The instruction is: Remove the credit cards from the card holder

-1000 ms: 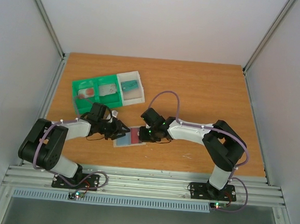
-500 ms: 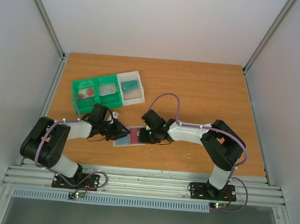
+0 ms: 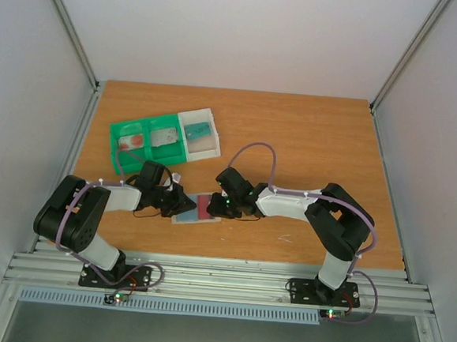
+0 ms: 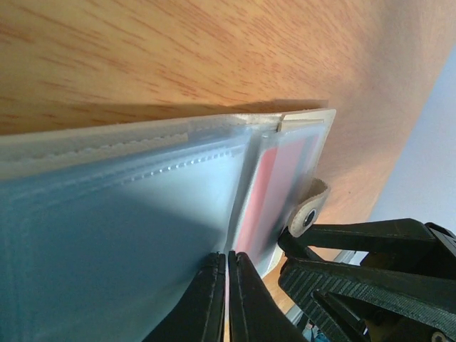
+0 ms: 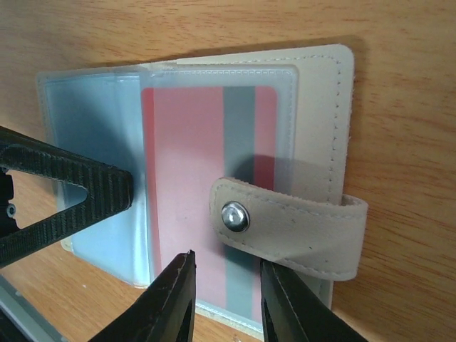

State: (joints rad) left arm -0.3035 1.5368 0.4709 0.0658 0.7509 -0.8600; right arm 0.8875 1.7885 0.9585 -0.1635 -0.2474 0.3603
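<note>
While the card holder [image 3: 196, 209] lay open near the table's [image 3: 310, 138] front edge, wood ran wide behind and rightward. The left gripper [image 3: 180, 205] and right gripper [image 3: 214, 208] flanked it, with the tray [image 3: 164, 138] behind.

Left wrist: fingers [image 4: 206, 299] pressed together at the clear sleeve's [image 4: 128, 235] edge; could not tell whether they pinched it.

Right wrist: fingers [image 5: 174, 303] spread, straddling the holder's near edge over the red card [image 5: 185, 185]; snap tab [image 5: 299, 228] just beyond.

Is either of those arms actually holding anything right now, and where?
The left gripper seems pinched, jaws nearly shut, on a clear sleeve edge of the card holder. The right gripper, jaws open above the red card, grips nothing.
</note>
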